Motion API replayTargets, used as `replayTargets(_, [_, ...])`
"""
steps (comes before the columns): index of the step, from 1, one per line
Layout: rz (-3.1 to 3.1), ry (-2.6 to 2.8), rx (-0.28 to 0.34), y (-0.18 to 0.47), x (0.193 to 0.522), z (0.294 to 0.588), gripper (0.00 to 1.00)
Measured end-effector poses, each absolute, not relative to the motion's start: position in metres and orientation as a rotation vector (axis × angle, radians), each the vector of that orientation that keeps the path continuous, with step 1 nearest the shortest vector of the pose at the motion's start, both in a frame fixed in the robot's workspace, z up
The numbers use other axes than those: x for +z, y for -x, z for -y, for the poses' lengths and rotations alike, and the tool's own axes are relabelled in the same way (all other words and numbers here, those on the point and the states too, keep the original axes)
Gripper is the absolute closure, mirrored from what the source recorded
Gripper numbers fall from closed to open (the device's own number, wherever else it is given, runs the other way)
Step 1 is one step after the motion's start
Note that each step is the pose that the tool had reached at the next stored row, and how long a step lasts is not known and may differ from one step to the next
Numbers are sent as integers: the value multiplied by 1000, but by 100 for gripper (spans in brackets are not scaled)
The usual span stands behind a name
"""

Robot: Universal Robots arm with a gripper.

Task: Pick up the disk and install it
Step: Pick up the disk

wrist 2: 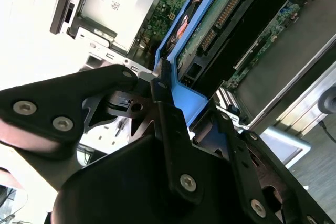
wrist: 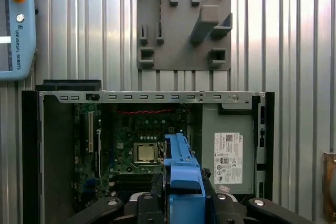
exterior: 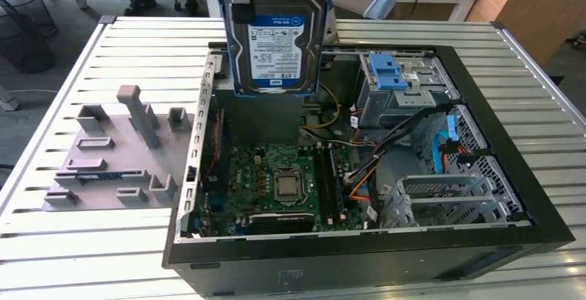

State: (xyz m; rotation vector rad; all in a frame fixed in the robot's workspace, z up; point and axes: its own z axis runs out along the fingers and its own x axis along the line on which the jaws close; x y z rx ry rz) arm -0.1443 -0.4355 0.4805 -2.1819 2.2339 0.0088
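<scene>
Silver metal with a white-and-blue label on its face and a bright blue plastic bracket round its edges, the disk [exterior: 274,39] hangs upright above the far end of the open computer case [exterior: 512,245], clear of everything inside it. The hand [wrist 2: 159,82] is clamped on the bracket's edge, and in the second wrist view the disk's green circuit-board underside shows beyond it. The case lies on a white slatted metal bench [exterior: 92,259]. Behind the bench are a grey floor, pale desks and a wooden panel at the exterior view's right. There is one disk and one case. One grey fixture plate [exterior: 110,163] with raised blocks lies just beside the case on the exterior view's left. Inside the case are one green motherboard [exterior: 274,176], two blue latch pieces [exterior: 389,73] and one grey power supply box [wrist: 228,150] with a white sticker. One pale blue pendant [wrist: 16,24] with a red button lies on the bench.
</scene>
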Motion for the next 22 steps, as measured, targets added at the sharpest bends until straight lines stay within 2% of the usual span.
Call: replayTargets(22, [-2234, 2182, 9, 118, 481, 439, 64])
